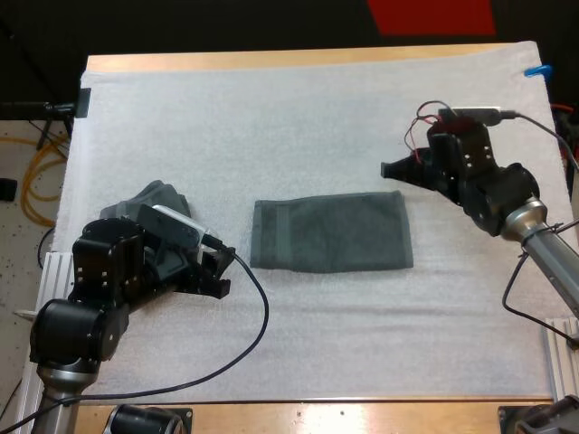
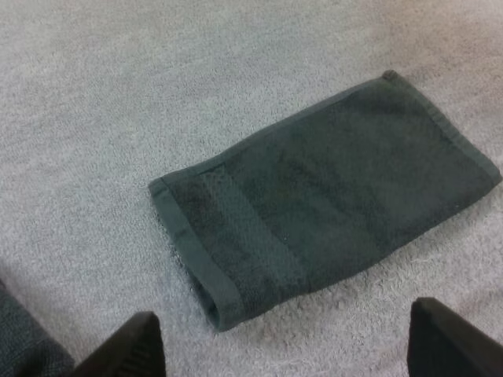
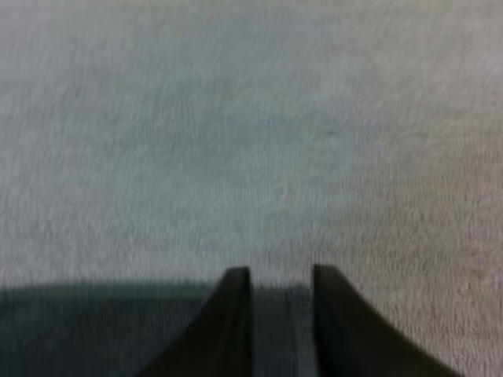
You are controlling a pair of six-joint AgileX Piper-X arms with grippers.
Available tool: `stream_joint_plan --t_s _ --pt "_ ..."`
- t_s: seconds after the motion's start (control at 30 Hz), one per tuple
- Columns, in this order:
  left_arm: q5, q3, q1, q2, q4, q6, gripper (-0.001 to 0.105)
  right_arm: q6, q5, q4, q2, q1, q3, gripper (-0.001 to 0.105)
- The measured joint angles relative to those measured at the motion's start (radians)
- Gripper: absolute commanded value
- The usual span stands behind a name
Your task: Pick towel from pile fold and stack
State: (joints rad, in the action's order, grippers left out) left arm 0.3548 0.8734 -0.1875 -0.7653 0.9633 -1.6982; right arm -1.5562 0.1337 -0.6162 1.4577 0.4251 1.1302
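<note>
Folded towel (image 1: 331,233) flat on mat (image 1: 271,136), left tool (image 1: 220,269) open beside it, right tool (image 1: 391,169) slightly parted, empty

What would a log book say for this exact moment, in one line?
folded towel flat mid-mat | crumpled towel beside left arm | left gripper open, empty | right gripper narrowly open, empty

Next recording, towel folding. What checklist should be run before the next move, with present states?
1. Folded towel lies flat on the mat: ok.
2. Left gripper open, clear of the folded towel: ok.
3. Right gripper narrowly open, holding nothing: ok.
4. Crumpled towel near the left gripper, probably reachable: ok.
5. Hidden layers of the fold even: cannot tell.
</note>
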Motion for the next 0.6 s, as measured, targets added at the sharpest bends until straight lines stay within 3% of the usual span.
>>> stream_joint_plan --t_s 0.07,0.13,0.27,0.47,0.6 --pt "0.000 0.000 0.000 0.000 0.000 0.000 0.063 -0.004 -0.009 -0.043 0.000 -0.001 0.000 0.069" --pt "0.000 0.000 0.000 0.000 0.000 0.000 0.063 -0.007 -0.024 -0.075 0.000 -0.013 0.000 0.075" --pt "0.000 0.000 0.000 0.000 0.000 0.000 0.063 0.004 -0.106 -0.102 0.000 -0.101 0.000 0.070" --pt "0.000 0.000 0.000 0.000 0.000 0.000 0.063 0.008 -0.378 -0.133 0.056 -0.304 0.000 0.069" --pt "0.000 0.000 0.000 0.000 0.000 0.000 0.063 0.005 -0.510 -0.168 0.126 -0.361 -0.002 0.069"
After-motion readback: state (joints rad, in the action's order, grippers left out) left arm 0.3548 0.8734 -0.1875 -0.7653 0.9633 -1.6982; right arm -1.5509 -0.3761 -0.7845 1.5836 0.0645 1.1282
